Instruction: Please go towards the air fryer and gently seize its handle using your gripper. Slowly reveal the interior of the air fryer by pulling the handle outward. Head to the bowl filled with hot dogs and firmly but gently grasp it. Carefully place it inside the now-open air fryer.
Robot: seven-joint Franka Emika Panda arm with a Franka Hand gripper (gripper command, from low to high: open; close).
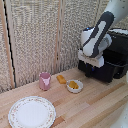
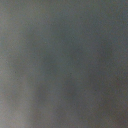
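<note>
**A:** Where is the arm?

**B:** In the exterior view the white and grey arm reaches down at the exterior view's right, and the gripper (image 1: 89,68) sits low against the front of the air fryer (image 1: 111,62) — right where the drawer front is. The handle itself is hidden behind the arm's bulk, so I cannot pick it out.

**A:** Is the claw clamped on anything?

**B:** I cannot tell. The fingers are dark against the black appliance, and the wrist view is only a grey blur.

**A:** And the bowl?

**B:** The bowl (image 1: 74,86) stands on the wooden table (image 1: 95,107), near the air fryer's front, with the hot dogs (image 1: 74,85) inside it — apart from the gripper.

**A:** Anything else on the table?

**B:** A pink cup (image 1: 45,80) upright, an orange piece of food (image 1: 61,79) lying between the cup and the bowl, and a large patterned plate (image 1: 32,112) nearer the camera.
</note>
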